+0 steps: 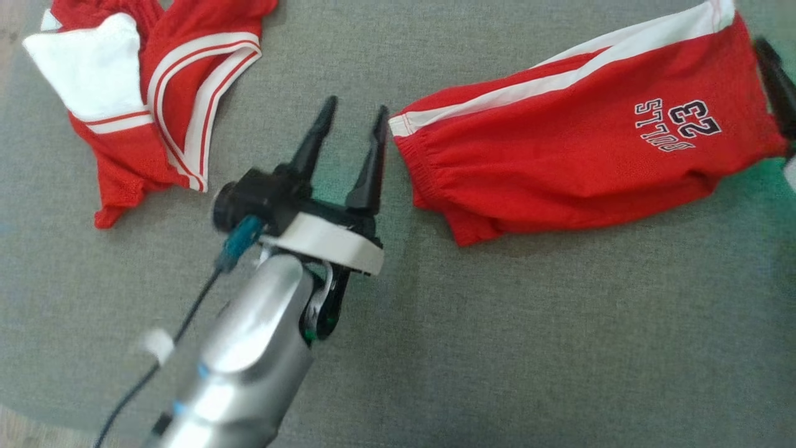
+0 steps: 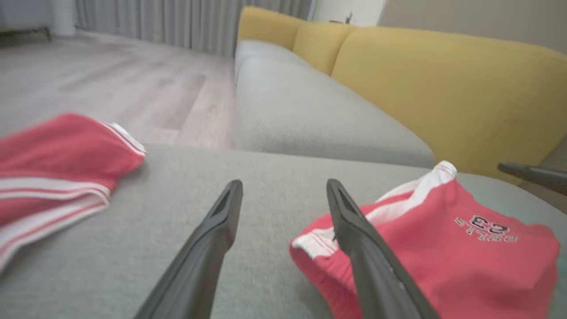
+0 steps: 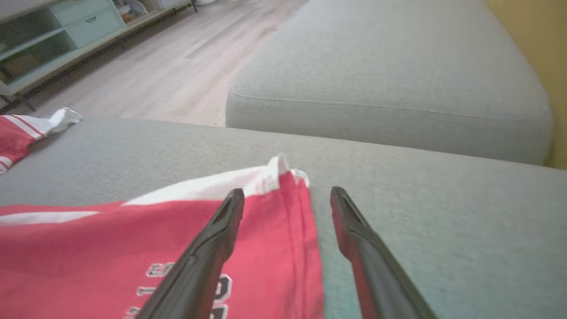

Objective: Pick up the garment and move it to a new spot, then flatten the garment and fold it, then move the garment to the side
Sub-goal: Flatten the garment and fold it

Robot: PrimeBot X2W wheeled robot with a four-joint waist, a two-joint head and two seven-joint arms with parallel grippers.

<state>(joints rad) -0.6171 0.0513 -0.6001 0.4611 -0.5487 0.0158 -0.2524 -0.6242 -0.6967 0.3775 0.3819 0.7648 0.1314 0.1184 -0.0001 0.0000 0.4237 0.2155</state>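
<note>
Folded red shorts (image 1: 559,155) lie on the grey cushion (image 1: 497,342), with the left gripper (image 1: 356,106) at the waistband end and the right gripper (image 3: 287,191) at the hem end, both wide open and empty, probably placed to grip each end for moving aside.

Near seat: grey woven cushion (image 1: 497,348), broad and flat, with rounded edges.
Jersey: red with white panel and white stripes (image 1: 180,74), crumpled at the far left of the near seat.
Far seat: second grey cushion (image 2: 310,110), beyond the near one.
Back cushions: mustard yellow (image 2: 443,88), along the right of the far seat.
Floor: pale wood planks (image 2: 133,84), left of the far seat.
Curtain: grey, pleated (image 2: 155,22), far end.
Cabinet: pale green, seemingly with drawers (image 3: 53,35), far left, blurred.
</note>
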